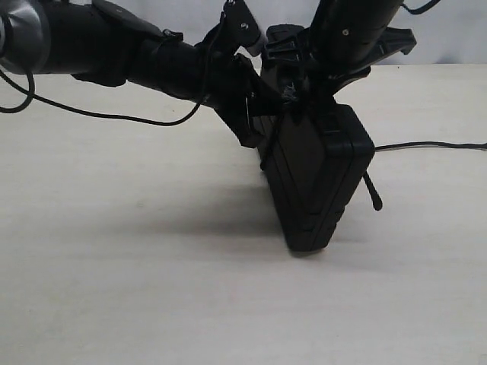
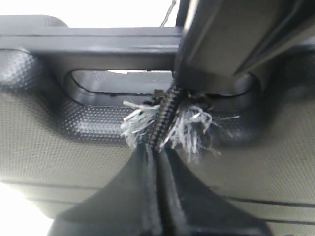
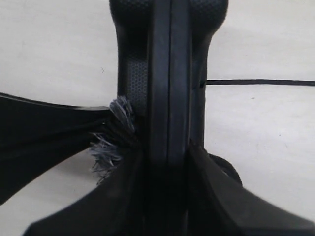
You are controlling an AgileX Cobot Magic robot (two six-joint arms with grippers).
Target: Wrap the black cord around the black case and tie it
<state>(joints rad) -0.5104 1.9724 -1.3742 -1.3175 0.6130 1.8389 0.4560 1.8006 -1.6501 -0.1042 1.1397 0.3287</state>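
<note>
Two grips: left claw (image 2: 155,147) pinches the frayed black cord (image 2: 165,114), right claw (image 3: 166,151) clamps the standing black case (image 1: 316,182).

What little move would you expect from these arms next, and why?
Probably the left pincer lets go of the black cord: it grips the frayed end at the handle cut-out, while the right pincer clamps the black case on edge.
</note>
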